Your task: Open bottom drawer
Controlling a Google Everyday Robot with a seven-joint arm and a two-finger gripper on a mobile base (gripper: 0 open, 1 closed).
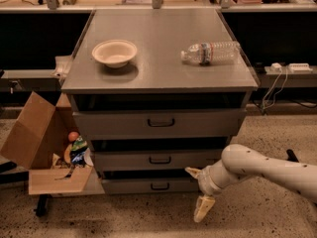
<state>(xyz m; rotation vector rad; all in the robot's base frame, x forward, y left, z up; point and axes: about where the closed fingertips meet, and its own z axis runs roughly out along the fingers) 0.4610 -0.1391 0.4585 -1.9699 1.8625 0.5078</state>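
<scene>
Bottom drawer point(129, 186) sits lowest in the cabinet point(158, 58), at 6 o'clock in the view. Gripper point(199, 190) hangs at 3 o'clock from the pull handle point(160, 186), by the drawer's right end. Fingers are spread wide and hold nothing.

A grey counter point(158, 76) carries a pale bowl point(115, 52) on its left half and a clear bottle point(210, 52) lying on its side to the right, well apart from the bowl. Under the counter, the top drawer point(159, 123) and middle drawer point(158, 159) each have a dark handle at the centre. To the left an open cardboard box point(34, 133) sits tilted on a low cart point(47, 192), holding an orange ball point(73, 136) and crumpled packets point(78, 150). A white power strip point(292, 67) lies on a shelf at right. The tool point(196, 192) hangs low by the cabinet's lower right front, fingers spread.
</scene>
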